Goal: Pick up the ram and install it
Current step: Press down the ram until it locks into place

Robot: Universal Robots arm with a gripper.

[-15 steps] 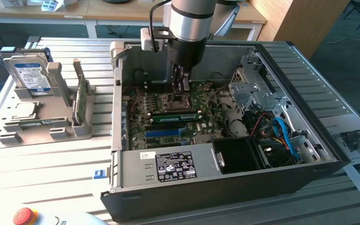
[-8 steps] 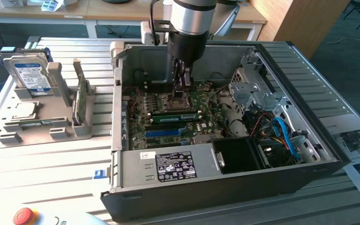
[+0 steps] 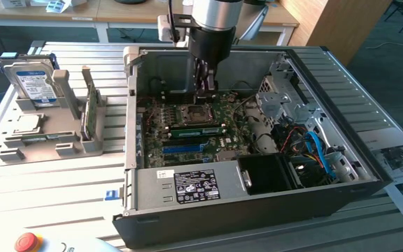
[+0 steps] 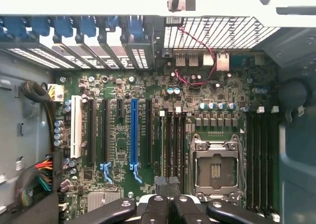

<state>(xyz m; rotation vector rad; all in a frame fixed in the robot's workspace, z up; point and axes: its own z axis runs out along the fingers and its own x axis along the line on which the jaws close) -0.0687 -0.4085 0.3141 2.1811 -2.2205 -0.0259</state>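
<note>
Ram, a long thin green circuit-board stick point(image 3: 88, 111): on edge in the grey slotted holder point(image 3: 51, 144) on the desk point(image 3: 61, 184).
Exterior view: the holder sits to the left of the open black computer case point(image 3: 257, 210). The claw point(image 3: 205, 92) is down inside it, apart from the stick. Wrist view: the claw point(image 4: 168, 183) is pressed together, over black memory slots point(image 4: 174, 135) beside the metal processor socket point(image 4: 216, 168).

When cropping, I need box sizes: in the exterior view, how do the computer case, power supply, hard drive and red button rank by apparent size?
1. computer case
2. power supply
3. hard drive
4. red button, smallest even though it sits nearest the camera
</note>
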